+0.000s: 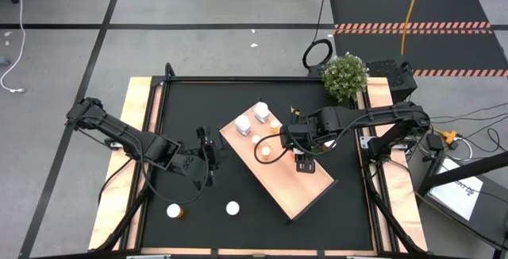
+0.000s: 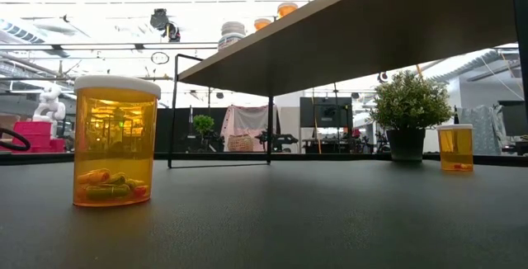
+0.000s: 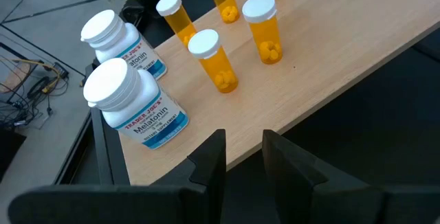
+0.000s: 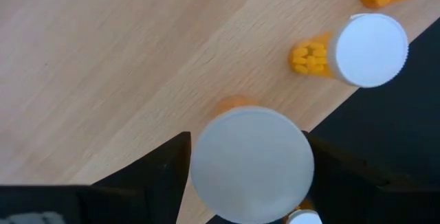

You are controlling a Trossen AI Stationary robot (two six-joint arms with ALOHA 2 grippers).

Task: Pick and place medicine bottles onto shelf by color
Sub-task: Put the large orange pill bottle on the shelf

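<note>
The shelf (image 1: 298, 183) is a pale wood board lying aslant in the middle of the table. At its far left end stand two white bottles (image 3: 134, 100) and several orange medicine bottles (image 3: 214, 60) with white caps. My right gripper (image 4: 251, 165) points down over the shelf's far long edge, shut on an orange bottle whose white cap (image 4: 251, 163) fills the gap. My left gripper (image 3: 244, 162) hovers open off the shelf's left edge, holding nothing. Two more orange bottles (image 1: 173, 210) (image 1: 232, 208) stand on the black mat near the front. My right gripper comes from above, pointing down, with one finger (image 4: 168, 165) on each side of the bottle just below its cap. The cap hides the place of contact. The bottle is upright, a little orange body (image 4: 234, 104) showing past the cap. Whether its base rests on the shelf I cannot tell.
A potted plant (image 1: 344, 76) stands at the table's far right corner. In the low view the shelf (image 2: 355, 30) is raised above the mat on a thin black frame (image 2: 219, 108). Black mat lies bare left of and in front of the shelf.
</note>
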